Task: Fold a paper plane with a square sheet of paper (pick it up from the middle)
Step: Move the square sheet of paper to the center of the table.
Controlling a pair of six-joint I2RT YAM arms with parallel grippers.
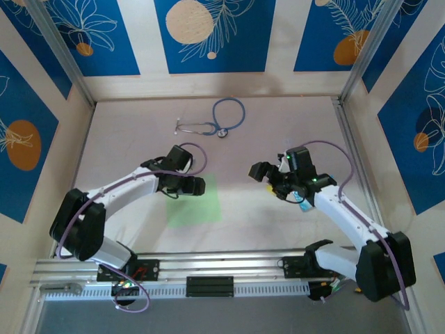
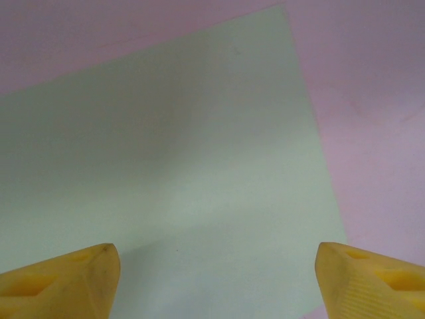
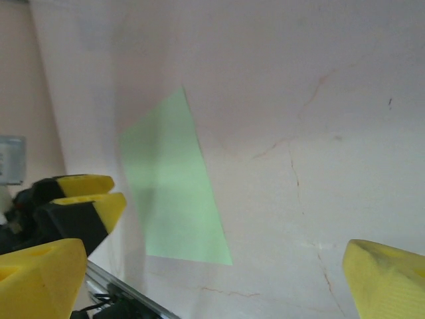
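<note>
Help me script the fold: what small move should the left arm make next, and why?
Probably lower the left pincer straight down onto the square sheet of paper. Its jaws stand open above the sheet, which lies flat and unfolded on the table, with nothing held.

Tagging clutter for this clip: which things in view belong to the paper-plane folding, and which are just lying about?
Job: flat pale green square paper sheet; open left pincer above it.
Lying about: blue-tubed metal stethoscope, farther back.

paper point(image 2: 172, 153) partly beyond view's left edge
</note>
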